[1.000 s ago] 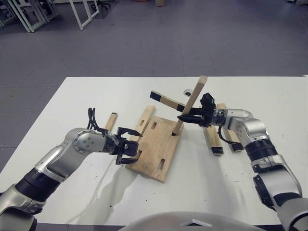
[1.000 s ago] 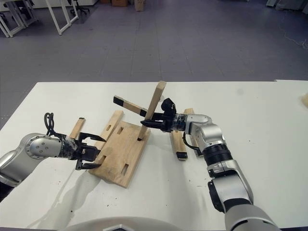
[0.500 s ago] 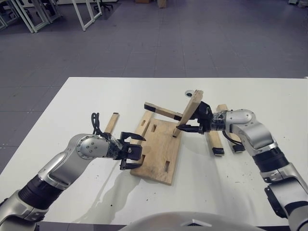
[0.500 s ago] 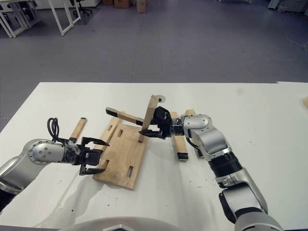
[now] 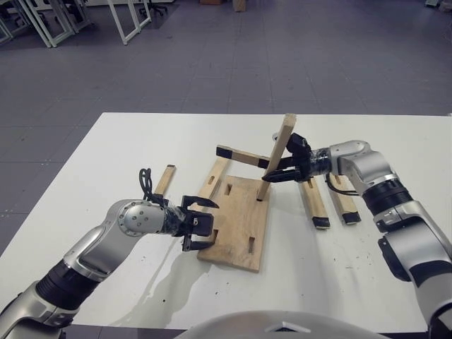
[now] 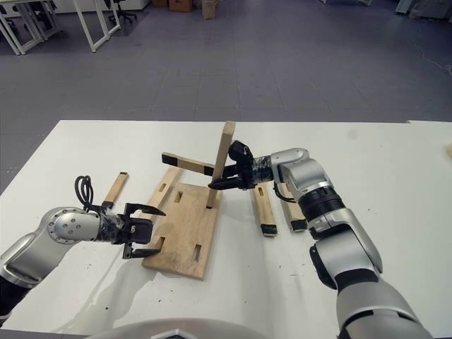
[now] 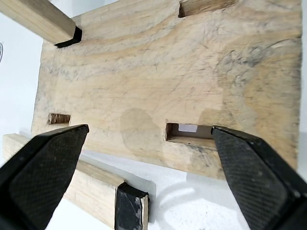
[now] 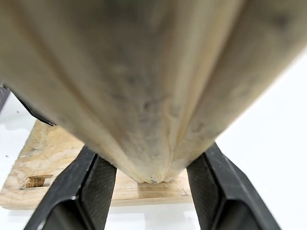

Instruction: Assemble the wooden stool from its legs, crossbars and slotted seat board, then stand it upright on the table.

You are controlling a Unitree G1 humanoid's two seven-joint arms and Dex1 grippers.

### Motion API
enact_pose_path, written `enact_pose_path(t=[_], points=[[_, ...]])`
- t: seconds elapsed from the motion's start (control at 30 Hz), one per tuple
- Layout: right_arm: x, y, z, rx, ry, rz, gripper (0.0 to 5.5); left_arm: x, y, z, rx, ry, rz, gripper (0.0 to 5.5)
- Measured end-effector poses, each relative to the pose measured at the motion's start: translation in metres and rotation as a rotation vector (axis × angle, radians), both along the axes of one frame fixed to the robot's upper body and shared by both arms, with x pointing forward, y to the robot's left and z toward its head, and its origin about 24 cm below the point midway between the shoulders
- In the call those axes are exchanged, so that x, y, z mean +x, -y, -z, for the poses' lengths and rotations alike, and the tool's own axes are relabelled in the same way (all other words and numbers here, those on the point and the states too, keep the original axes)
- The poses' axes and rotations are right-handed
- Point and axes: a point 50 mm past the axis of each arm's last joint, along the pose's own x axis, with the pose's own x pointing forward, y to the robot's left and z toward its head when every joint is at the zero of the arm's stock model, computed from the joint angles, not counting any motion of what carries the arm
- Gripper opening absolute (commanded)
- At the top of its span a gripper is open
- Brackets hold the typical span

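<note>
In the left eye view, the seat board (image 5: 236, 226) is seen lying flat on the table (image 5: 120, 141). The left gripper (image 5: 212, 224) is held spread open at the board's nine o'clock edge, with nothing grasped. Whether it touches the wood cannot be told. Toward the board's one o'clock corner a leg (image 5: 281, 145) stands nearly upright and is clamped low down by the right gripper (image 5: 274, 172). A crossbar (image 5: 244, 156) juts from the leg toward nine o'clock. Two loose legs (image 5: 314, 203) lie at the board's three o'clock.

In the right eye view, a further piece (image 6: 167, 182) is seen lying along the board's eleven o'clock side.

In the left wrist view, a slot (image 7: 184, 132) in the board is framed between the parted fingers (image 7: 43, 167).

In the right wrist view, the leg is pinched between both pads (image 8: 91, 187) with the board below it. Whether its foot is seated cannot be judged.

The wood is judged stiff, light and dry-grained, so little slip is expected. The leg is best held low, near its foot, because a high grip would let it lever about. The crossbar joint may be loose and should not be used as a handle. The board is best steadied at its edge.
</note>
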Motion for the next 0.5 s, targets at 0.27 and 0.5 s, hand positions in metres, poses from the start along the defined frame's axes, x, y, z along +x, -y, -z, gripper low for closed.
enact_pose_path(t=[0.27,0.5], points=[[-0.012,0.004,-0.001,-0.005,0.048,0.011,2.03,-0.001,0.000,0.003,-0.001,-0.013,-0.002,4.77],[-0.020,0.007,0.007,-0.096,0.021,0.028,2.73,-0.003,0.001,0.004,0.000,-0.015,-0.006,4.77]])
